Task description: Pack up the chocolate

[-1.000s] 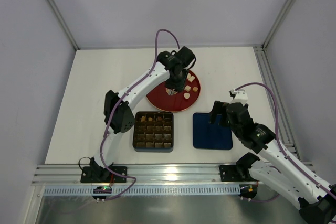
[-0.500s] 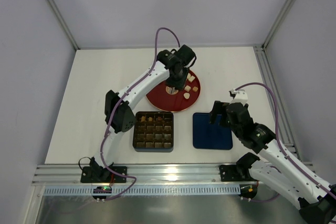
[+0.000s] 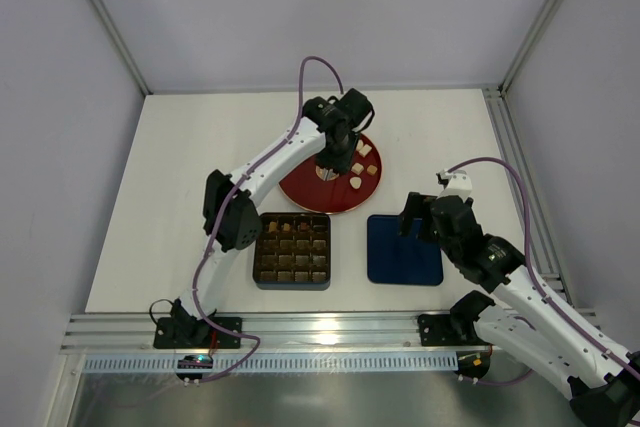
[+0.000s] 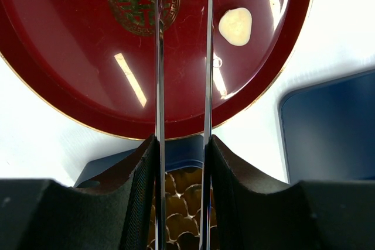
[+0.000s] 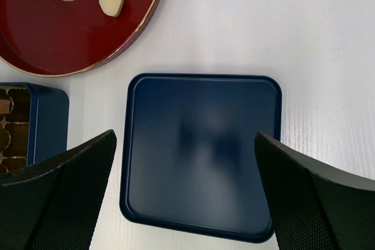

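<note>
Nearest on the worktop [image 3: 170, 197], the box [image 3: 292, 250] is part-packed; the right claw [image 5: 184, 139] is spread wide over the lid [image 5: 202, 156]. Pick-up judged not yet made: left claw [image 3: 326, 173] poised over the plate [image 3: 305, 192], blades narrowly apart, grip not discernible. Loose chocolate [image 3: 353, 182] lies just beside, at its 3 o'clock; closing on one piece is required.

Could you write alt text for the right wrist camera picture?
A dark blue square lid lies flat on the white table, framed between the wide-open black jaws of the right gripper. At upper left, a red plate holds cream chocolates; a blue box shows at left.
</note>
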Motion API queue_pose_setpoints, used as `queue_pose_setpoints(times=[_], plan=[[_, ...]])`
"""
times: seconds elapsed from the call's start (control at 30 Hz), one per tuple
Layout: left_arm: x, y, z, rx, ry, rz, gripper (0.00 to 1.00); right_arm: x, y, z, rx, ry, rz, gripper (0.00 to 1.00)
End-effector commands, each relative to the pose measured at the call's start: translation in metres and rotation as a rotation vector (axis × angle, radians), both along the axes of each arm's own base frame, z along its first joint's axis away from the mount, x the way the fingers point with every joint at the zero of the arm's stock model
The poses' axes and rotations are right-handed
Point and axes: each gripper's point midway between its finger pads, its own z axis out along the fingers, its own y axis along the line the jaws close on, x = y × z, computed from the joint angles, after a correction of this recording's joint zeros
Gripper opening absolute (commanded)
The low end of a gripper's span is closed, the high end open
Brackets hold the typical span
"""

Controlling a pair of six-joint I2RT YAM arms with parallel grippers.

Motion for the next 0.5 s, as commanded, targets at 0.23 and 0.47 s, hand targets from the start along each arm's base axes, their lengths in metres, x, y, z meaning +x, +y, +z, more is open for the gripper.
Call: queue_pose_setpoints(times=[0.23, 0.47], plan=[[0.0084, -0.0023, 0.0101, -0.019, -0.036, -0.008, 0.39, 0.0058, 0.0003, 0.0148, 0.012, -0.05, -0.01, 1.0], [0.0095, -0.0029, 0.0079, -0.016, -0.036, -0.008, 0.37, 0.0054, -0.0004, 0.0146, 0.009, -0.049, -0.01, 1.0]])
